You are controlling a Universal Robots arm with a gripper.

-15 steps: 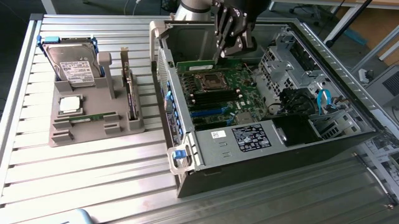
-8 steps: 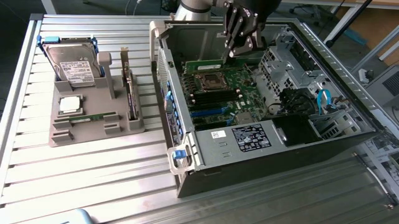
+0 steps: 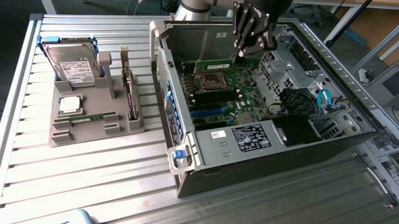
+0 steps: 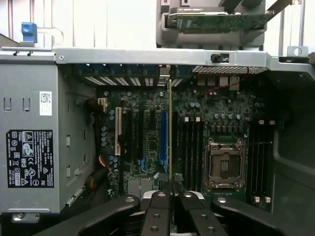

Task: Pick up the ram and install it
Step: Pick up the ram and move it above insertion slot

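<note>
Greens, greys, black and touches of blue

The ram (image 3: 215, 66) is green; the gripper (image 3: 242, 52) black; the motherboard (image 3: 231, 88) green with black and blue slots (image 3: 206, 113); the case (image 3: 199, 42) grey with a blue latch (image 3: 179, 157); the tray (image 3: 93, 133) dull grey; the table (image 3: 93, 177) silver, ribbed in long stripes.

The ram (image 3: 215, 65), a long, thin green stick, is clamped between the fingers (image 4: 161, 201). It stands on edge, long side level, and reaches out past their tips.
</note>
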